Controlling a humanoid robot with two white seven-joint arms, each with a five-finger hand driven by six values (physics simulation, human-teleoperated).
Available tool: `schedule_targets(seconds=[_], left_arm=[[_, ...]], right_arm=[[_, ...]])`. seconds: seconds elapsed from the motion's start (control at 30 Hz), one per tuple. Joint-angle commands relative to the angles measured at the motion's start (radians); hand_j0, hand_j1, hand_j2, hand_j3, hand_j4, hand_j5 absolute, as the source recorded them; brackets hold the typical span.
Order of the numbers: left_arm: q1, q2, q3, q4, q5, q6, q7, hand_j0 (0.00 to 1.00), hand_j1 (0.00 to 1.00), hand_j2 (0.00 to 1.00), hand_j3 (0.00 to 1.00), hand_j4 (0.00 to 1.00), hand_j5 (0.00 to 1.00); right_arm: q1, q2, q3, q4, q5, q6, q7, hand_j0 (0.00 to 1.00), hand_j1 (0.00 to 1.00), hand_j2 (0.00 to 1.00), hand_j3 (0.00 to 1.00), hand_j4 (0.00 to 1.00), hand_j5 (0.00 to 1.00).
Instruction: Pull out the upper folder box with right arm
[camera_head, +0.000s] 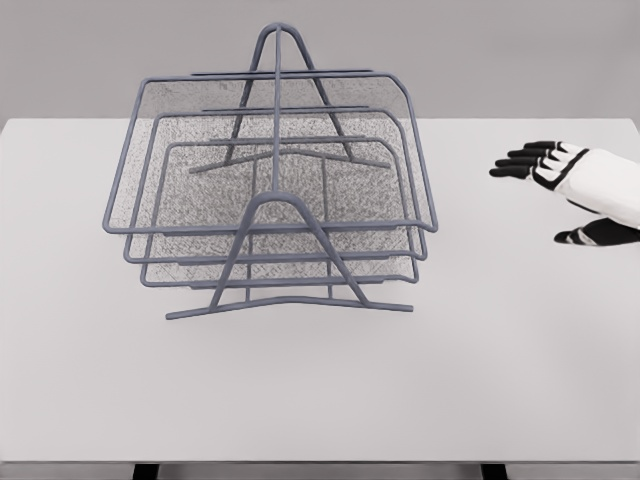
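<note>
Here, in the head view, your right hand (560, 180) hovers at the right edge over the tabletop (320, 390), fingers spread and pointing left, thumb apart below, holding nothing. The upper folder box (270, 155) sits well apart to its left, the top mesh tray of a three-tier wire rack (290, 270). Its long front rim runs side to side facing you; I judge you must reach left across open tabletop. No left hand shows.

A plain white table (320, 400) fills most of the view. Behind the table stands a bare grey wall (500, 50). Light is soft and even.
</note>
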Motion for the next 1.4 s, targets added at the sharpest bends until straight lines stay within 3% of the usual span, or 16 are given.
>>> schedule_targets(seconds=[0.0, 0.1, 0.13, 0.23, 0.33, 0.4, 0.5, 0.67, 1.37], left_arm=[[0.000, 0.000, 0.000, 0.000, 0.000, 0.000, 0.000, 1.00, 1.00, 1.00, 1.00, 1.00, 1.00], [0.000, 0.000, 0.000, 0.000, 0.000, 0.000, 0.000, 1.00, 1.00, 1.00, 1.00, 1.00, 1.00], [0.000, 0.000, 0.000, 0.000, 0.000, 0.000, 0.000, 1.00, 1.00, 1.00, 1.00, 1.00, 1.00], [0.000, 0.000, 0.000, 0.000, 0.000, 0.000, 0.000, 1.00, 1.00, 1.00, 1.00, 1.00, 1.00], [0.000, 0.000, 0.000, 0.000, 0.000, 0.000, 0.000, 1.00, 1.00, 1.00, 1.00, 1.00, 1.00], [0.000, 0.000, 0.000, 0.000, 0.000, 0.000, 0.000, 1.00, 1.00, 1.00, 1.00, 1.00, 1.00], [0.000, 0.000, 0.000, 0.000, 0.000, 0.000, 0.000, 1.00, 1.00, 1.00, 1.00, 1.00, 1.00], [0.000, 0.000, 0.000, 0.000, 0.000, 0.000, 0.000, 1.00, 1.00, 1.00, 1.00, 1.00, 1.00], [0.000, 0.000, 0.000, 0.000, 0.000, 0.000, 0.000, 1.00, 1.00, 1.00, 1.00, 1.00, 1.00]], right_arm=[[0.000, 0.013, 0.000, -0.001, -0.005, 0.003, 0.003, 1.00, 1.00, 1.00, 1.00, 1.00, 1.00], [-0.023, 0.061, 0.003, 0.002, 0.010, 0.003, 0.003, 1.00, 1.00, 1.00, 1.00, 1.00, 1.00], [-0.061, 0.076, 0.013, -0.001, 0.033, 0.003, 0.003, 1.00, 1.00, 1.00, 1.00, 1.00, 1.00], [-0.284, 0.085, 0.296, 0.045, 0.029, 0.003, 0.003, 1.00, 1.00, 1.00, 1.00, 1.00, 1.00], [-0.331, 0.107, 0.393, 0.091, 0.026, 0.003, 0.003, 1.00, 1.00, 1.00, 1.00, 1.00, 1.00], [-0.351, 0.115, 0.411, 0.108, 0.026, 0.003, 0.003, 1.00, 1.00, 1.00, 1.00, 1.00, 1.00], [-0.453, 0.116, 0.511, 0.143, 0.026, 0.003, 0.003, 1.00, 1.00, 1.00, 1.00, 1.00, 1.00], [-0.457, 0.090, 0.540, 0.217, 0.030, 0.003, 0.003, 1.00, 1.00, 1.00, 1.00, 1.00, 1.00], [-0.457, -0.054, 0.565, 0.212, 0.023, 0.003, 0.003, 1.00, 1.00, 1.00, 1.00, 1.00, 1.00]])
